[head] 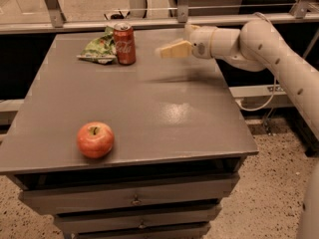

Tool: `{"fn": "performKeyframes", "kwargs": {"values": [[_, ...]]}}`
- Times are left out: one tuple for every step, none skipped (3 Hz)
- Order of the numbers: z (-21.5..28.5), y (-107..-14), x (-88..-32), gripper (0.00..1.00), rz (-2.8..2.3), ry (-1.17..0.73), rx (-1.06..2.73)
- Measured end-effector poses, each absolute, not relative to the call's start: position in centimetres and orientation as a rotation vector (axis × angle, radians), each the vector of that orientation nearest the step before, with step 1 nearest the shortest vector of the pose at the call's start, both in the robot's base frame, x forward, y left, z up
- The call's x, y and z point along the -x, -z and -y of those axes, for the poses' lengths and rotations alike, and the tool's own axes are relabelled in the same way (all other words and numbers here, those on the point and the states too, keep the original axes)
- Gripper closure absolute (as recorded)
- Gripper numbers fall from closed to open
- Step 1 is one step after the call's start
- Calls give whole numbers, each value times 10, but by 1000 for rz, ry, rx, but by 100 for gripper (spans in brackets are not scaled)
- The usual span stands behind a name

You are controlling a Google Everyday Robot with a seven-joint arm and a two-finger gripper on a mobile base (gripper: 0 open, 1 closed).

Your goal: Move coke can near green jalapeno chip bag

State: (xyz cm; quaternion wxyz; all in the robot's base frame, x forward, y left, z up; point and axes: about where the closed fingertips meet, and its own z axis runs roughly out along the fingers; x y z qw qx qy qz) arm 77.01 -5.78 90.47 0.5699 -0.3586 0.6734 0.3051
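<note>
The coke can [124, 44] stands upright at the far left of the grey table [149, 103], touching the right edge of the green jalapeno chip bag [99, 48], which lies crumpled and flat beside it. My gripper [167, 50] hangs above the table to the right of the can, well apart from it. Its pale fingers [175, 49] point left toward the can and hold nothing.
A red apple [95, 139] sits near the table's front left edge. A metal rail [149, 21] runs behind the table. Drawers [134, 200] are below the tabletop. My white arm [264, 44] reaches in from the right.
</note>
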Motion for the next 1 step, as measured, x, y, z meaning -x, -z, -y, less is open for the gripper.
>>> {"fn": "performKeyframes", "kwargs": {"values": [[58,-903,-771,0,-1584,-721,845]]}}
